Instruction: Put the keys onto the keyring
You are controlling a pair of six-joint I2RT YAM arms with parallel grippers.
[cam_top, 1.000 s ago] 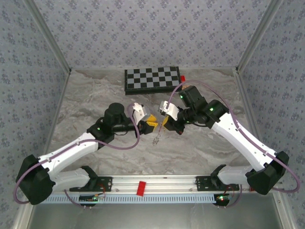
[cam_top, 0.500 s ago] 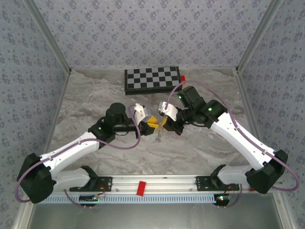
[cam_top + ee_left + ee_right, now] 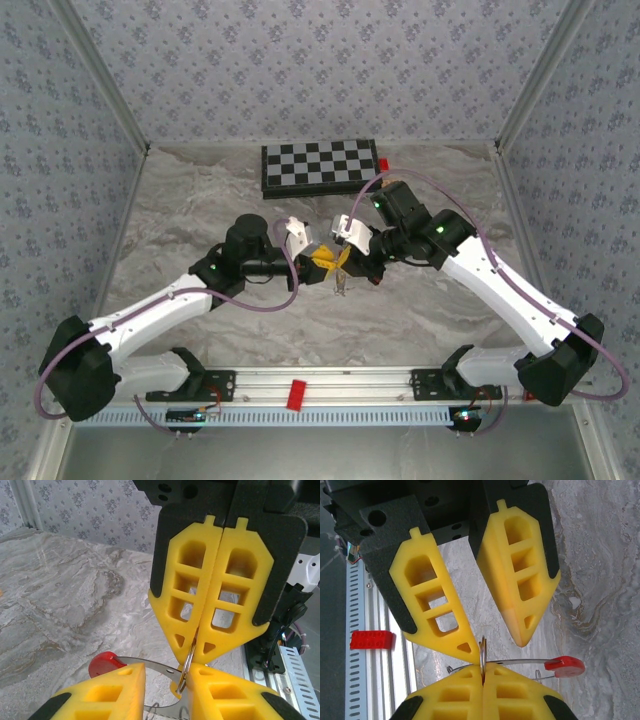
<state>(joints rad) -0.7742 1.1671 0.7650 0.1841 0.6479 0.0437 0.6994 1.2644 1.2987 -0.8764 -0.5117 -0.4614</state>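
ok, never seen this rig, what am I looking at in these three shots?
Two robot arms bolted at a table's near edge, each ending in a two-finger gripper with yellow pads. The wide shot looks down from above and behind them; the other two come from cameras on the wrists. On the table lies a chessboard. Mid-table, the right gripper is shut on a thin metal keyring, seen edge-on; a metal strip with a red end runs across it. The left gripper is open, with the ring between its fingers.

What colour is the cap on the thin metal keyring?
Bright red cap, clearest in the right wrist view.
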